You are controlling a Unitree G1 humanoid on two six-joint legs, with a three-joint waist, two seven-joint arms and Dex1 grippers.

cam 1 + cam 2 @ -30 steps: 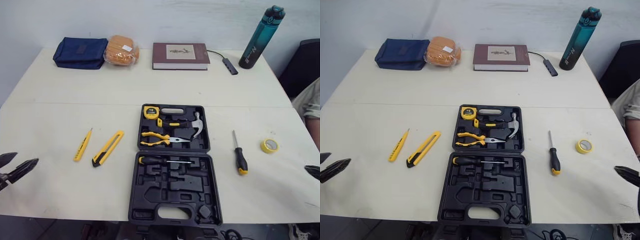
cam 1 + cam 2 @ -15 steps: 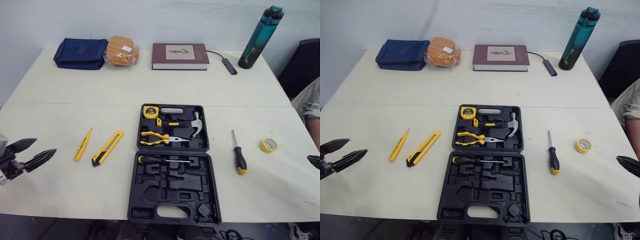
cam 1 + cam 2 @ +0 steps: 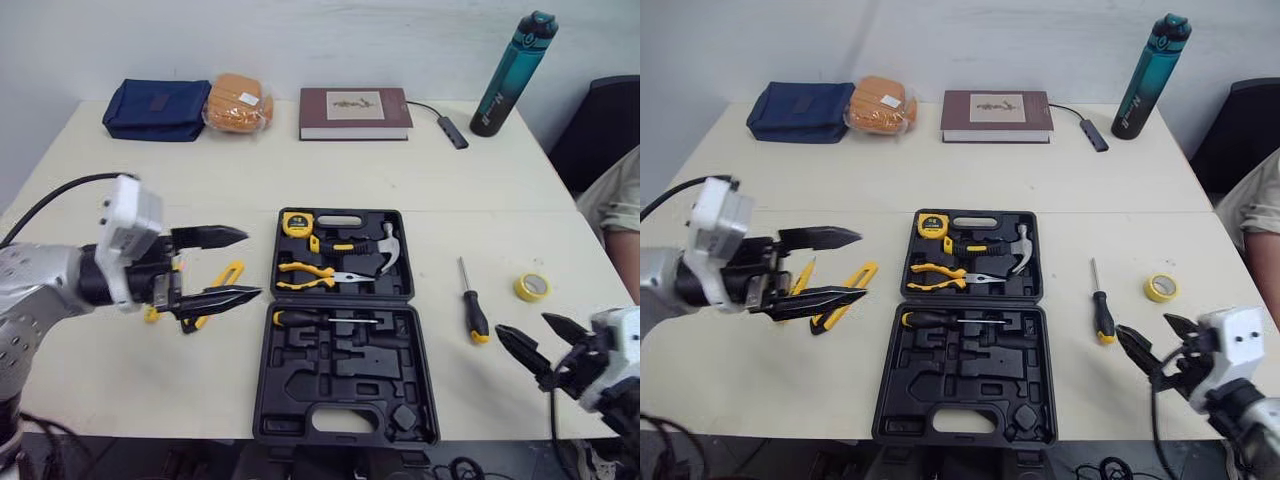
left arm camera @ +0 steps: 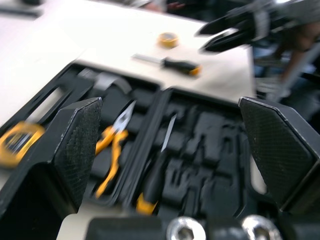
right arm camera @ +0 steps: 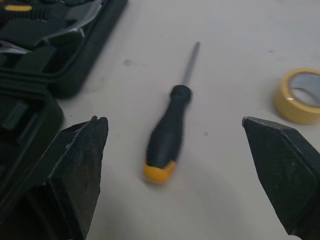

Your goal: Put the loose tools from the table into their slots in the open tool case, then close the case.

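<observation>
The open black tool case [image 3: 345, 385] lies at the table's centre, holding a tape measure [image 3: 297, 223], hammer [image 3: 385, 250], pliers [image 3: 310, 275] and one screwdriver [image 3: 320, 320]. My left gripper [image 3: 250, 265] hangs open just left of the case, above a yellow utility knife [image 3: 862, 273] and a small yellow tool [image 3: 803, 273], both partly hidden behind it. A loose black-and-yellow screwdriver [image 3: 472, 310] lies right of the case, with a yellow tape roll [image 3: 530, 288] beyond it. My right gripper [image 3: 521, 325] is open, low by the front right edge, pointing at that screwdriver [image 5: 167, 135].
Along the table's far edge sit a blue pouch [image 3: 155, 108], an orange packet [image 3: 238, 102], a brown book [image 3: 355, 112], a cable adapter [image 3: 452, 132] and a teal bottle [image 3: 512, 72]. A person's arm [image 3: 620, 200] shows at the right edge.
My left gripper swung in from the front left edge to beside the case, over the yellow knives. My right gripper came in from the right edge toward the loose screwdriver.
</observation>
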